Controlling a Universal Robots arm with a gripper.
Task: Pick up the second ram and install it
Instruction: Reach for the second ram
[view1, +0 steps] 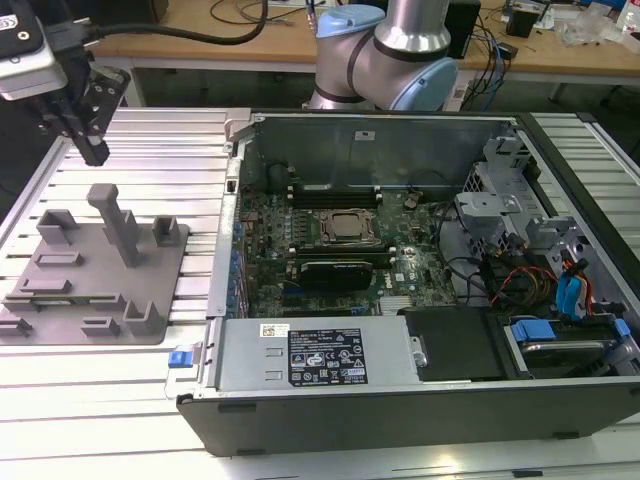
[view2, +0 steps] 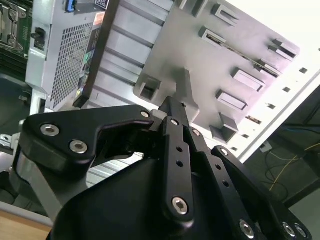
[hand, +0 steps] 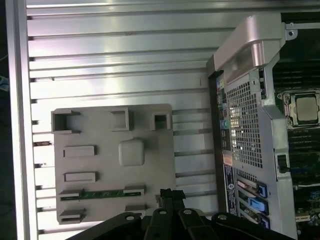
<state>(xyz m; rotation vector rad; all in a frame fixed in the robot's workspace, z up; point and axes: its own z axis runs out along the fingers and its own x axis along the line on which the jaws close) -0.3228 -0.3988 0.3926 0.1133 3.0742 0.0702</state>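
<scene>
My hand hangs above the ribbed metal counter, over the far end of the grey tray. Its fingers are drawn together to a narrow point with nothing between them. The second ram, a thin green stick, lies lengthwise in a slot of that tray with a small grey block at each end. I judge the blocks keep it from sliding and leave its long middle free for a pinch from above. In the first wrist view my hand lines up roughly with the stick's length but is apart from it, not touching. On the exterior view's right, just beside the tray, the open computer case lies flat with its green board facing up, so the board can be reached from overhead. By my reckoning the stick is not yet picked up.
</scene>
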